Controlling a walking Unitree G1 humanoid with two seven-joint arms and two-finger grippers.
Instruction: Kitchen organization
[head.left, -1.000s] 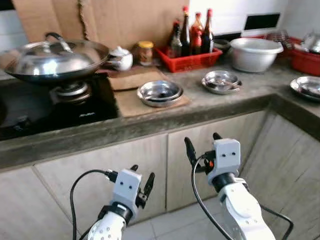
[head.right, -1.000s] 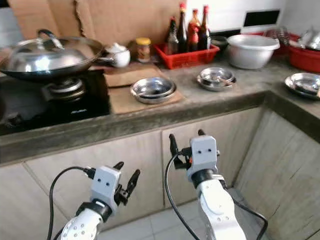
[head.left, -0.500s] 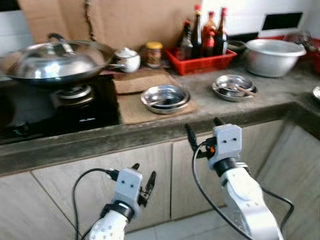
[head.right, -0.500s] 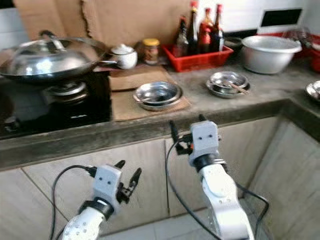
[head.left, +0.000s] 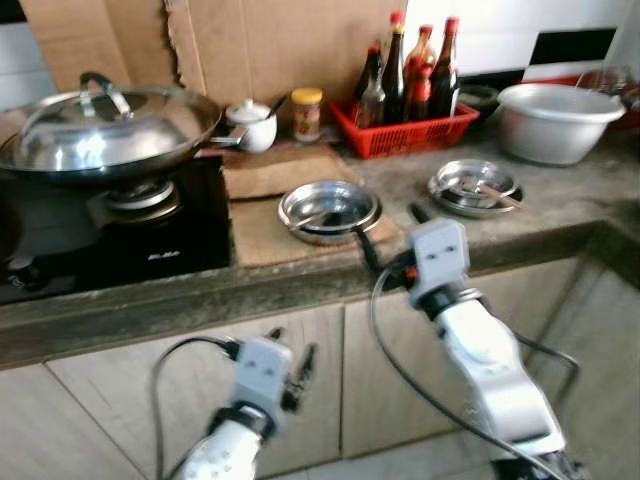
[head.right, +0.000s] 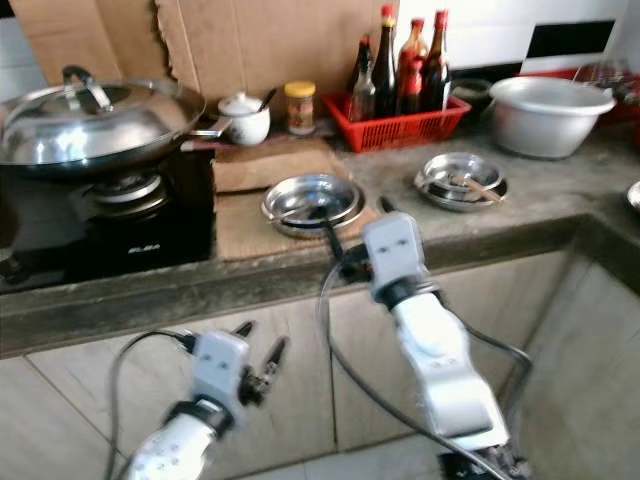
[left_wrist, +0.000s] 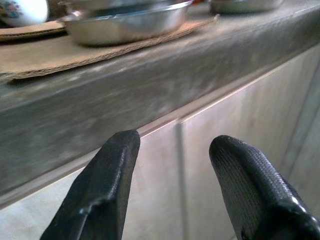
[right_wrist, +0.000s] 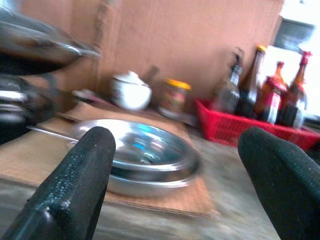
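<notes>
Kitchen table (head.left: 520, 215) along a cardboard-lined wall, lidded wok (head.left: 105, 125) on the stove. A steel bowl (head.left: 328, 208) sits on a cardboard mat, near the red bottle basket (head.left: 418, 125). Right claw (head.left: 392, 232) is spread wide right at the bowl's front edge; left claw (left_wrist: 172, 170) hangs open below by the cabinet doors.

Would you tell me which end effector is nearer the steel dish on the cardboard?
Right. The right end effector is at the steel dish rim; the left end effector hangs below the counter.
</notes>
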